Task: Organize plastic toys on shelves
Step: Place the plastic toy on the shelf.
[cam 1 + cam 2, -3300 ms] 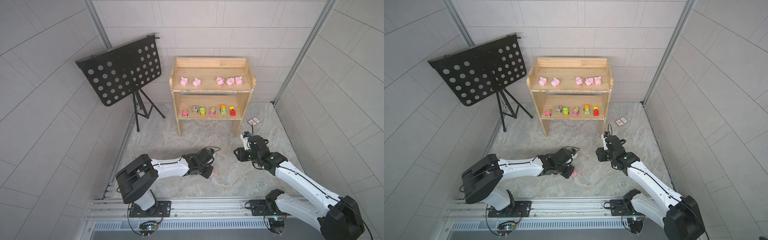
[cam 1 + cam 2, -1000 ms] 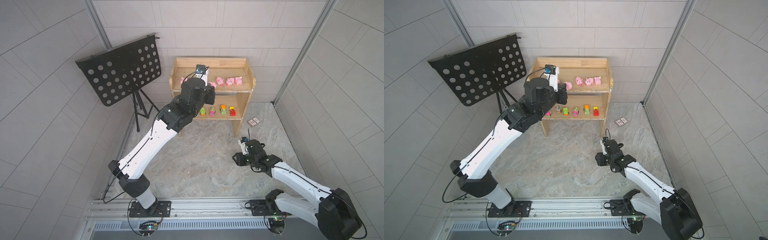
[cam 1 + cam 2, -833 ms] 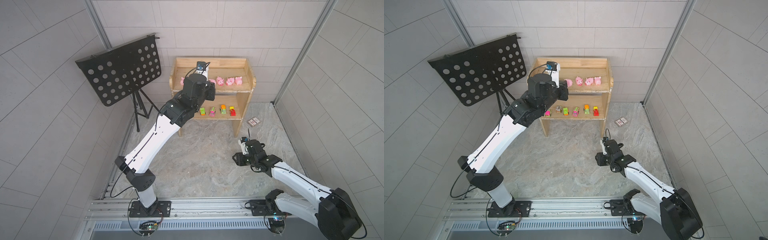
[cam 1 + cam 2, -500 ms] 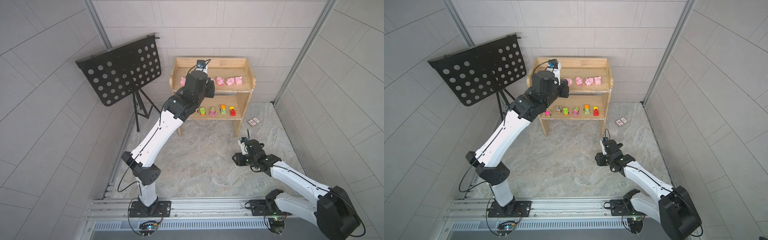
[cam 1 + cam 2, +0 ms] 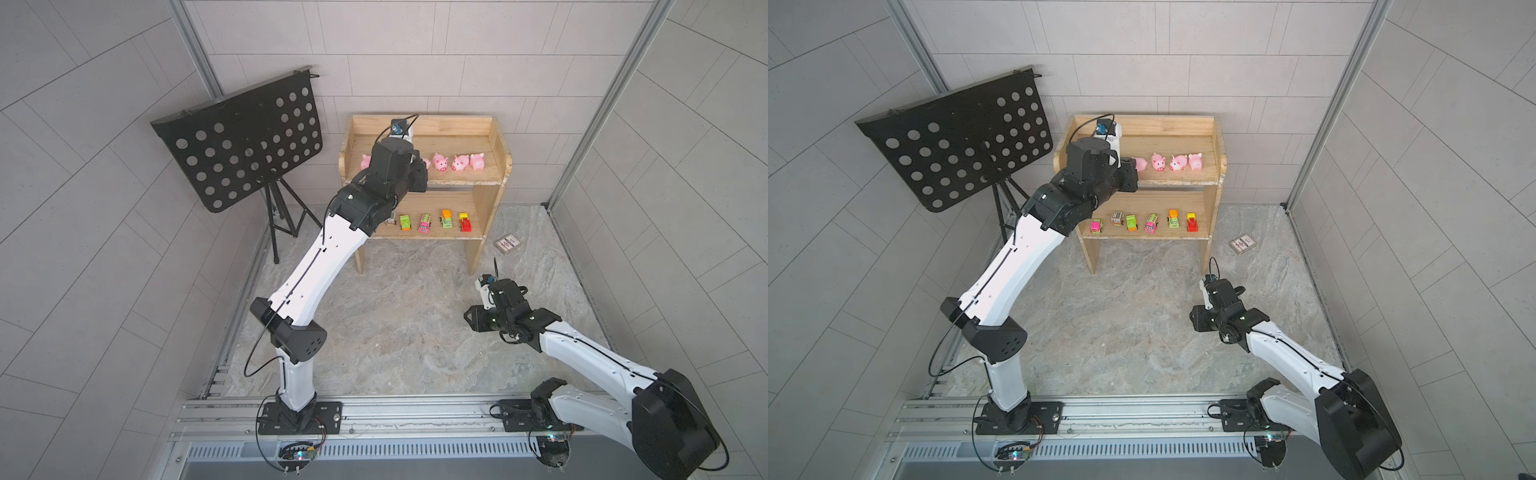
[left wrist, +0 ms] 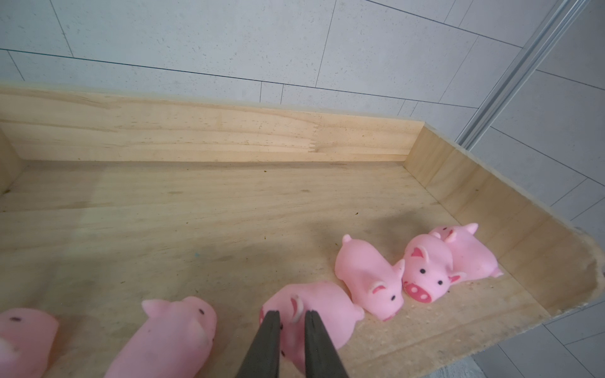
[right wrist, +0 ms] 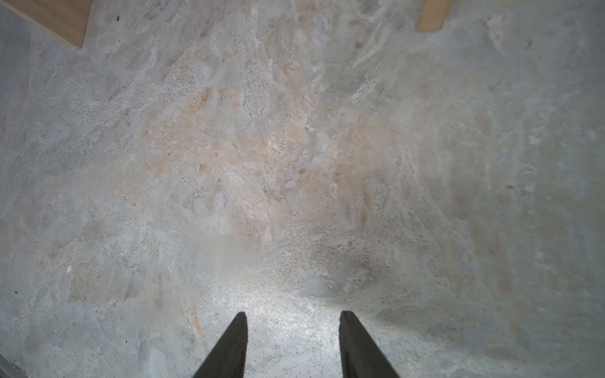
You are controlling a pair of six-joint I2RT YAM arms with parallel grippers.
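while barely apart, left end effector (image 6: 292, 313) astride pink pig (image 6: 327, 304)

Your left arm (image 5: 309, 272) is stretched up and out to the far side, wrist bent forward. The left gripper (image 6: 292, 316) has its fingers only narrowly parted, and a grip can't be told. Your right arm (image 5: 582, 349) sits low at near right. The right gripper (image 7: 293, 317) points down, jaws apart, nothing between them.
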